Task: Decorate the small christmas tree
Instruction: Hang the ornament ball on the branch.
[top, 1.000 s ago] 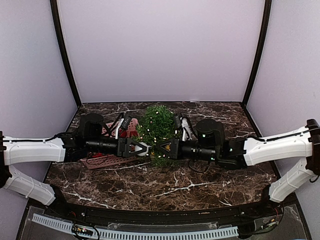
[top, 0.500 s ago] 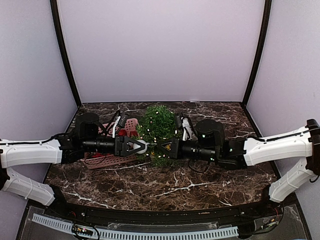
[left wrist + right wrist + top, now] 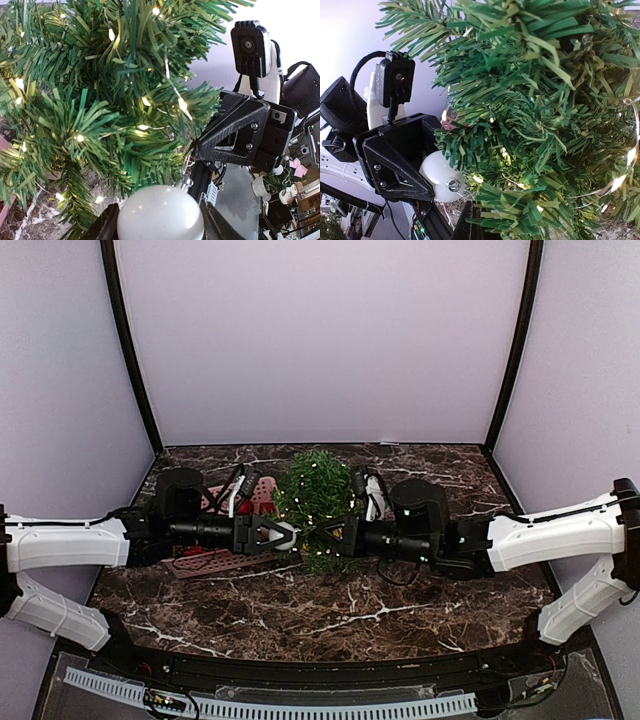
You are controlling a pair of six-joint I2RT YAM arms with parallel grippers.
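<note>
Top external view has the small christmas tree standing at the middle of the frame, toward the back of the marble worktop, with a pink basket just to its left. Both arms reach in from the sides and meet at the tree's near edge. The left claw comes from the left and the right claw from the right, tips almost touching.

Left wrist view shows why: a white ball sits at the bottom centre of the frame, gripped between that claw's two fingers and pushed up under the lower branches. In the right wrist view the ball's metal cap points into the needles, so the ball seems held this way to bring its hanger to a twig. A string of lights already glows across the branches.

Right claw is closed tight, low against the foliage. Whether it pinches a twig or the light wire I cannot tell, because needles hide its tips. My guess is that it steadies or parts a branch so the tree does not tip while the ball goes on. The hanging step looks under way, not finished.
</note>
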